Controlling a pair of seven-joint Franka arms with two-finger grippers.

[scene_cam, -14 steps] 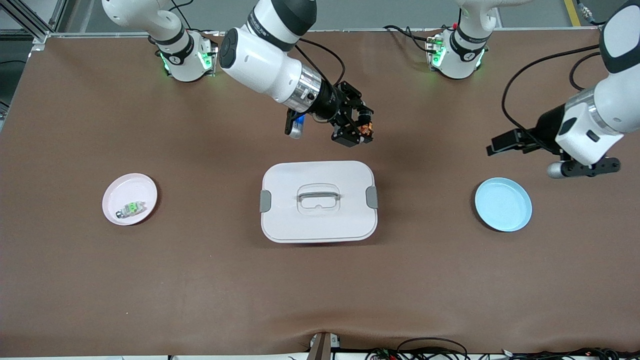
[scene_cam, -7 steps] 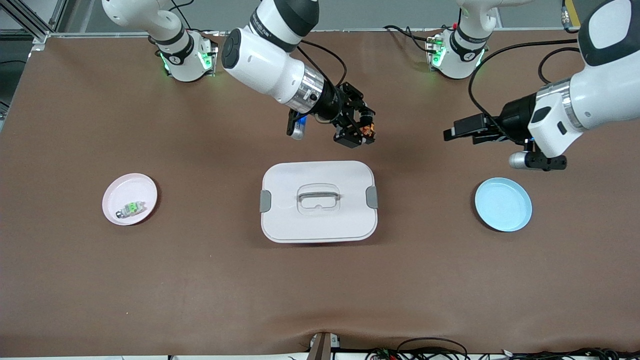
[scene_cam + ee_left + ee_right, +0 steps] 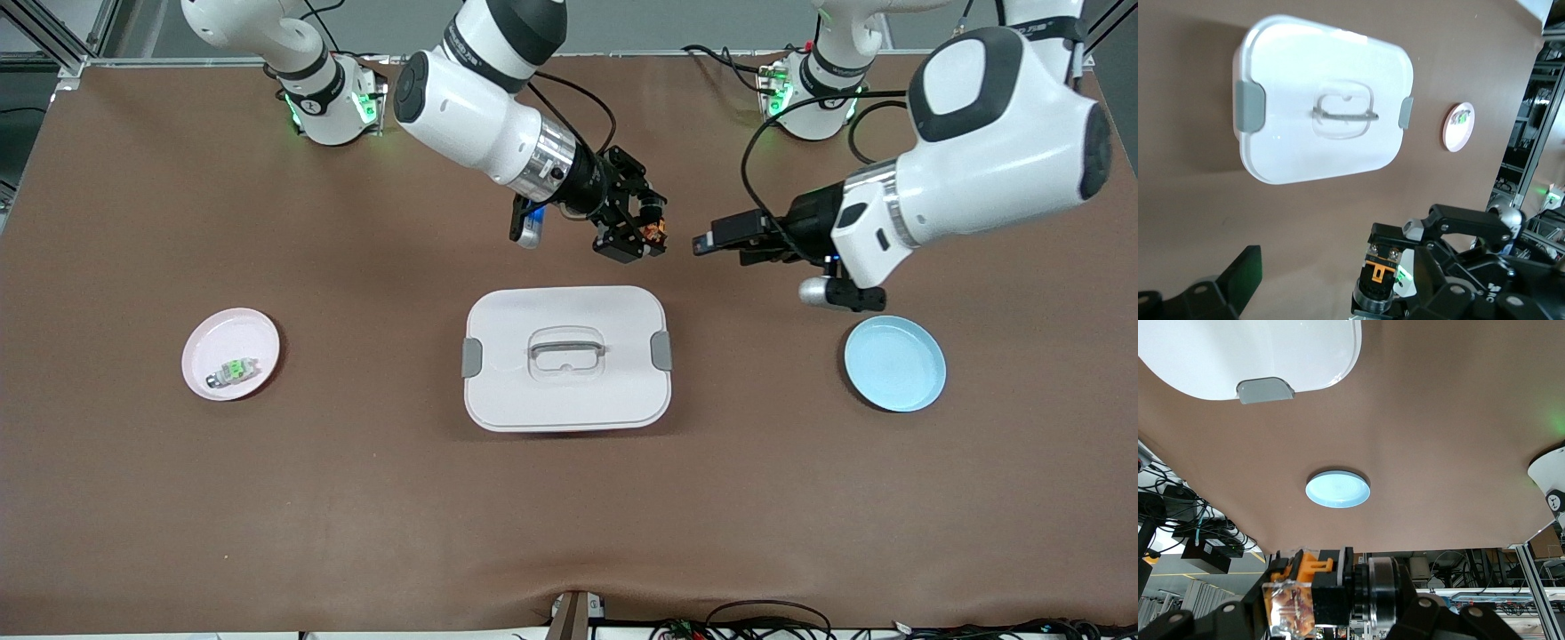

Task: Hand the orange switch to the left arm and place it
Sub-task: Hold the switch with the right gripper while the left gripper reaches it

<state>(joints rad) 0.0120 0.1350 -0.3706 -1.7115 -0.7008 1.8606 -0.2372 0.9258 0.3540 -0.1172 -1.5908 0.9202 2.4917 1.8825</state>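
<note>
- Upper centre of the front view: the right gripper point(image 3: 652, 233) hangs in the air over bare table just above the box point(image 3: 566, 357), its jaws clamped on the orange switch point(image 3: 653, 232).
- To its right in the frame, the left gripper point(image 3: 704, 244) faces it, fingers spread apart, holding nothing.
- A blue plate point(image 3: 894, 363) sits at lower right; a pink plate point(image 3: 230, 353) carrying a green-topped switch point(image 3: 233, 371) sits at left.
</note>
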